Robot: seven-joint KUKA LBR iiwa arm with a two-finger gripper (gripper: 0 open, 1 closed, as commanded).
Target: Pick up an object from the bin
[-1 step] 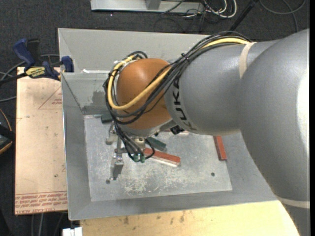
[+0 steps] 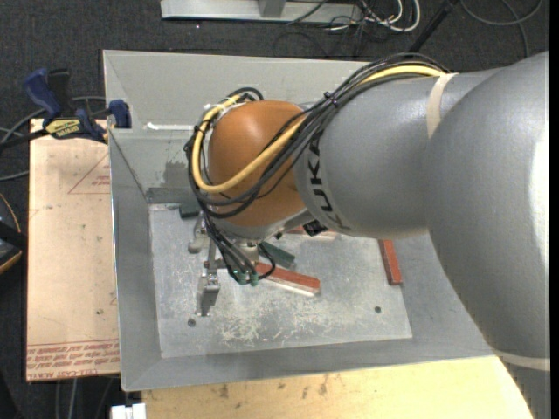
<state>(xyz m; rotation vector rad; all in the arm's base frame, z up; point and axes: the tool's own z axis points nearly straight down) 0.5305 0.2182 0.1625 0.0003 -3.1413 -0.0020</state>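
Red-and-white stick (image 2: 295, 282) beside gripper (image 2: 208, 295) | arm (image 2: 419, 147) bowed down from right, gripper seemingly at bin (image 2: 131, 260) floor | opening: cannot tell

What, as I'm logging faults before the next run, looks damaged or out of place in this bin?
Nothing looks spilled or broken. The grey metal bin's floor is scuffed with pale scratches, which reads as wear. A red-brown flat bar lies alone at the right, apart from the other things.
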